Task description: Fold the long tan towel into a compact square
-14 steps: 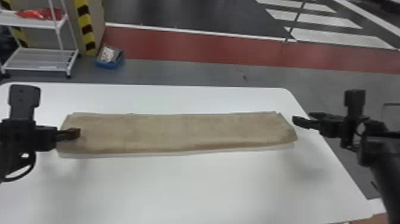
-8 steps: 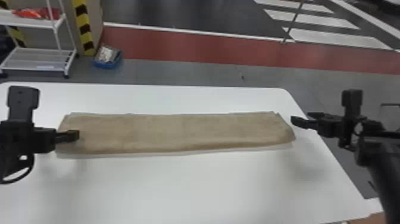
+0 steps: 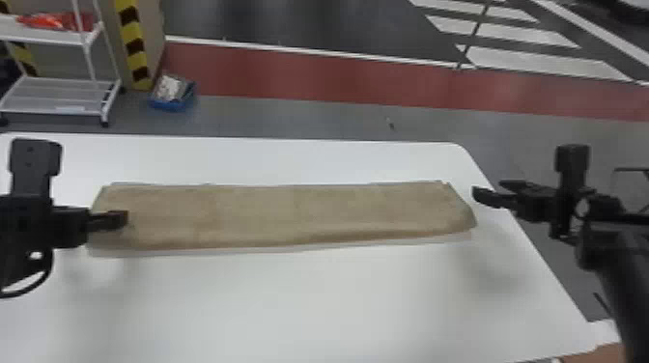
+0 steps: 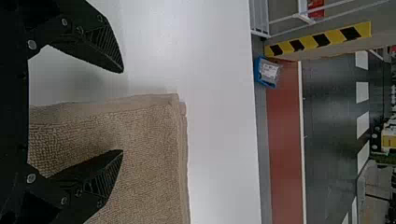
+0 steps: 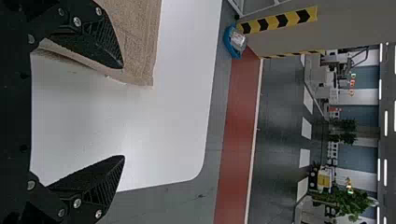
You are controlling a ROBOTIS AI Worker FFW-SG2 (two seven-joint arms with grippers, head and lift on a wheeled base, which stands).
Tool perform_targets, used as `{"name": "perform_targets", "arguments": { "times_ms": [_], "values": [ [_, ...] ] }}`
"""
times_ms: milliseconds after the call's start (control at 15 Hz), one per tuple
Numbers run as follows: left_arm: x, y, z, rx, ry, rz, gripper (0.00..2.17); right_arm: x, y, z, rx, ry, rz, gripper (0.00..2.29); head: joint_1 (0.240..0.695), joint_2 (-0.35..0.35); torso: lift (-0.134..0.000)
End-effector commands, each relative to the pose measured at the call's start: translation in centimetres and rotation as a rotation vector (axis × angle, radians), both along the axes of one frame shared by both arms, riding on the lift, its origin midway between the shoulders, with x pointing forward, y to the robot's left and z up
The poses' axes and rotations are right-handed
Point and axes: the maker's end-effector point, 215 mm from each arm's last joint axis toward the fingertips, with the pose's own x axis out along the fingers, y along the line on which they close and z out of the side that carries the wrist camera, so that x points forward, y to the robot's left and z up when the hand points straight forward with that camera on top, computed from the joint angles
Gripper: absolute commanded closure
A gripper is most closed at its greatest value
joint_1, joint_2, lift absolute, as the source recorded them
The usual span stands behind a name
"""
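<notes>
Lying lengthwise across the counter (image 3: 338,299), the tan towel (image 3: 289,212) has the left gripper (image 3: 123,219), spread wide, over its left end; the right gripper (image 3: 488,189), also wide, hangs near the other. Beyond, a blue bin (image 3: 169,104) sits near a white rack (image 3: 58,37).

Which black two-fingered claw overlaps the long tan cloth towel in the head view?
The left claw: its fingers cross the left end of the towel there, while those of the right claw sit just past the right end.
</notes>
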Motion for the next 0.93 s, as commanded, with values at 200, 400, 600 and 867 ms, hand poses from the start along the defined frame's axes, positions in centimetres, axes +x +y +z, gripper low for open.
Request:
{"name": "perform_targets", "arguments": {
  "times_ms": [200,400,600,867],
  "values": [
    [0.16,-0.28,0.17,0.001,-0.003,-0.005,0.32,0.10,0.12,0.09,-0.012,-0.017,0.009,0.22,0.695,-0.229,-0.124],
    [0.16,-0.32,0.17,0.000,-0.003,-0.005,0.32,0.14,0.10,0.16,-0.014,-0.020,0.009,0.22,0.695,-0.230,-0.124],
    [0.15,-0.35,0.15,0.002,-0.002,-0.007,0.32,0.16,0.32,0.05,-0.016,-0.016,0.015,0.22,0.695,-0.229,-0.124],
    [0.23,-0.39,0.26,-0.003,-0.004,-0.007,0.32,0.19,0.31,0.08,-0.014,-0.016,0.014,0.22,0.695,-0.229,-0.124]
  ]
}}
